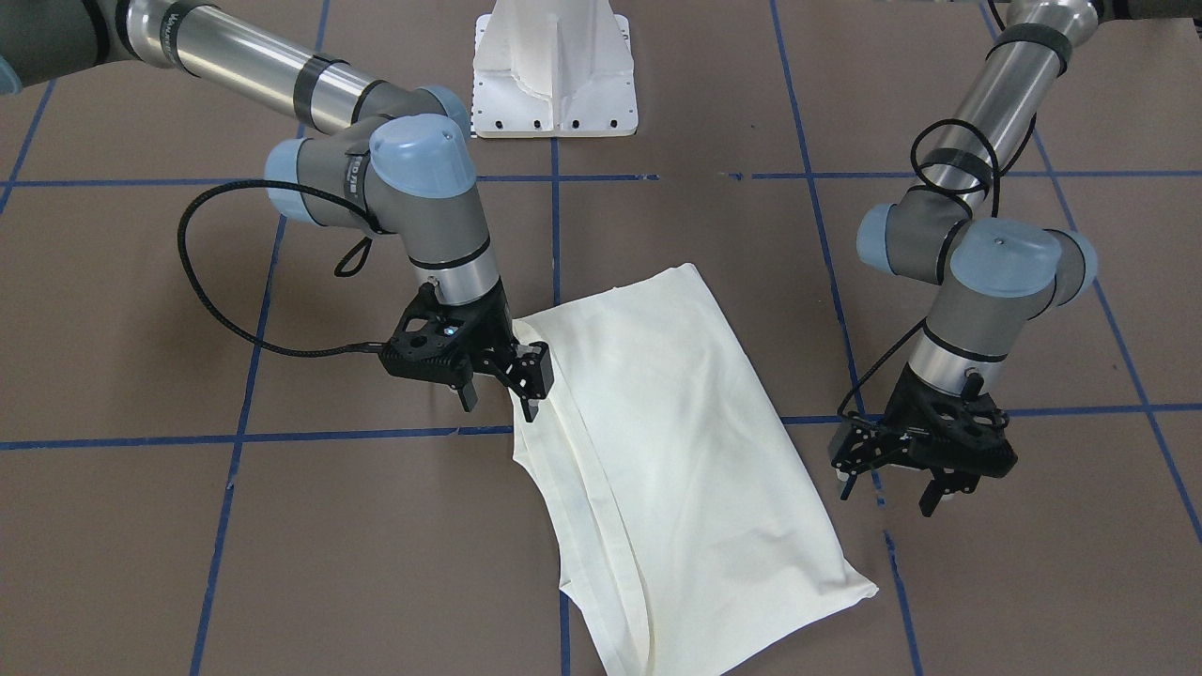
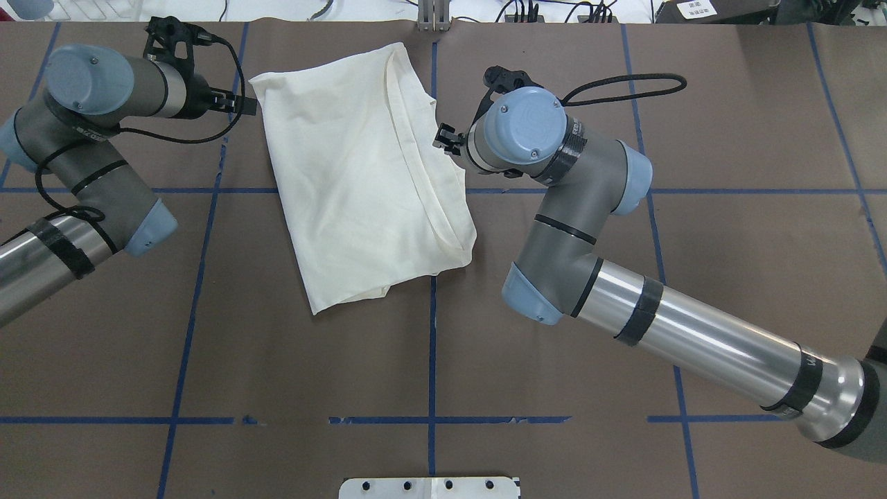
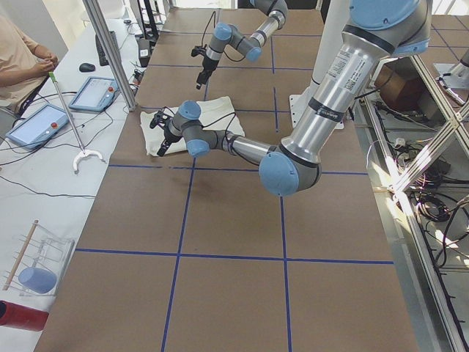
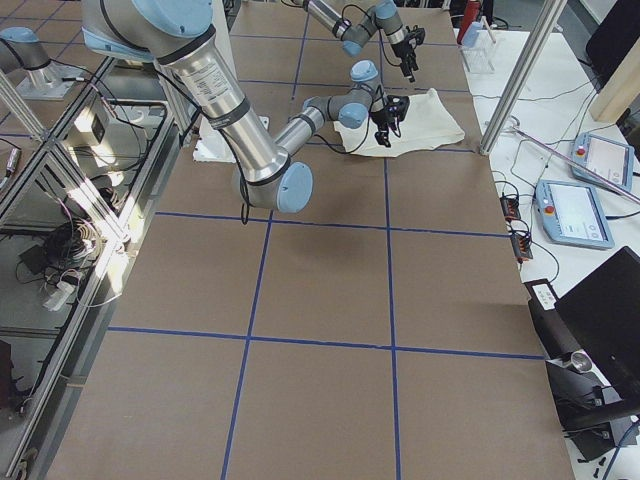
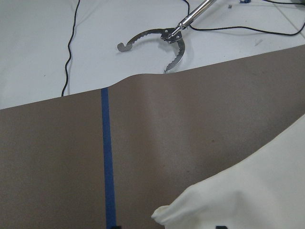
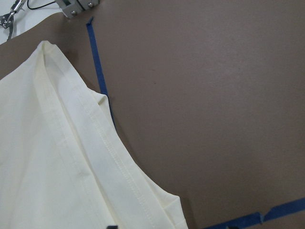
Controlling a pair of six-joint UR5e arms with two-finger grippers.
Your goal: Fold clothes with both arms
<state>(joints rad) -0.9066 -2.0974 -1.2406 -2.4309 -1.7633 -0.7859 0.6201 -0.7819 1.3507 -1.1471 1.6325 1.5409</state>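
Observation:
The clothes are one cream shirt [image 1: 676, 451] [image 2: 360, 173], folded into a slanted oblong with its plain side up and no print showing. My right gripper [image 1: 498, 402] [image 2: 443, 138] is open just above the shirt's hemmed edge; one finger overlaps that edge and nothing sits between the fingers. The right wrist view shows the stitched hem [image 6: 100, 157] lying flat on the brown table. My left gripper [image 1: 887, 496] [image 2: 242, 104] is open and empty beside the opposite side of the shirt. The left wrist view shows a shirt corner [image 5: 238, 200] just below it.
Blue tape lines [image 2: 431, 346] grid the brown table. The white pedestal base [image 1: 554, 75] stands at the robot's side. A metal grabber tool [image 5: 162, 40] lies on the white bench beyond the table edge. A seated person [image 3: 18, 55] and tablets [image 3: 40, 125] are there too.

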